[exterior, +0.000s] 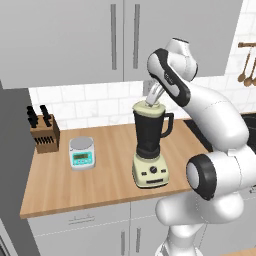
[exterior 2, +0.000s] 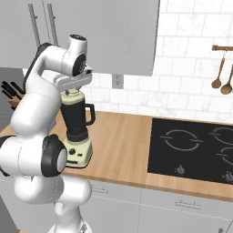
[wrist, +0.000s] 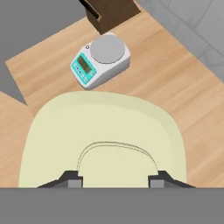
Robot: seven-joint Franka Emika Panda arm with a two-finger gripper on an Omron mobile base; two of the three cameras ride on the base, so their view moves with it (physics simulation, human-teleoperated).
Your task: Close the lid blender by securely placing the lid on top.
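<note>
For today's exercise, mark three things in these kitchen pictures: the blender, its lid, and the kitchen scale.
blender [exterior: 148,132]: left base view, on the dark jar's front.
lid [wrist: 105,127]: hand view, on the cream top surface above the knob.
kitchen scale [exterior: 81,151]: left base view, on its body between platform and display.
</note>
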